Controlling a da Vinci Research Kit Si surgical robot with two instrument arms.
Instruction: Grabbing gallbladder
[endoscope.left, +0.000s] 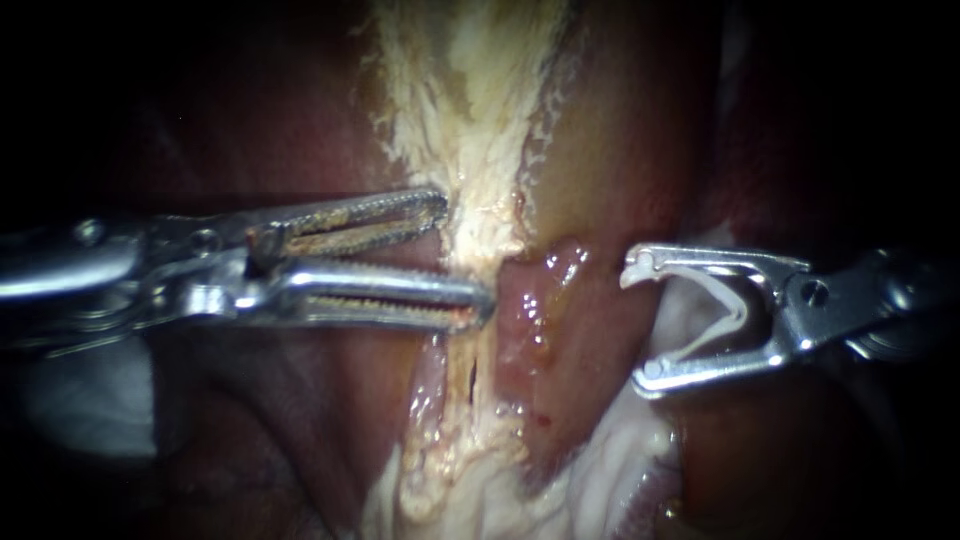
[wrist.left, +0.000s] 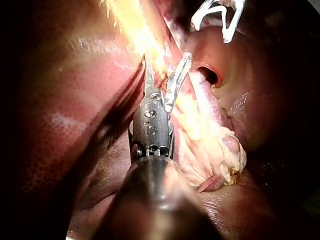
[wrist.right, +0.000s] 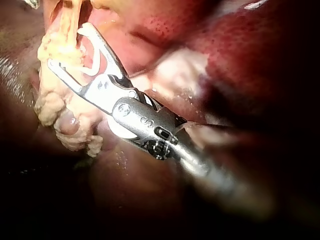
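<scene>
Step in hand, as I read it: get your left instrument (endoscope.left: 467, 252) onto the gallbladder (endoscope.left: 600, 180), which I take to be the tan-pink body just right of the pale fibrous strip (endoscope.left: 470, 130), between the two instruments.

- Left jaws are spread, nothing pinched. Their tips reach the pale strip, the lower one across it, and stop short of the gallbladder wall.
- Advance past the strip so both jaws straddle the glistening pink fold (endoscope.left: 535, 320) beside it, then close. Take a full bite. A tip-only grab on wet tissue will likely slip or tear.
- Keep the fibrous strip out of the bite, since it probably won't hold traction.
- Stay off the dark red liver (endoscope.left: 300, 120) on the left.

Right instrument (endoscope.left: 637, 322): jaws stand wide, with a white clip (endoscope.left: 735, 305) seated between them and touching both. It sits just beside the gallbladder's right edge; I can't tell if it touches. Hold it there, out of your closing path.
</scene>
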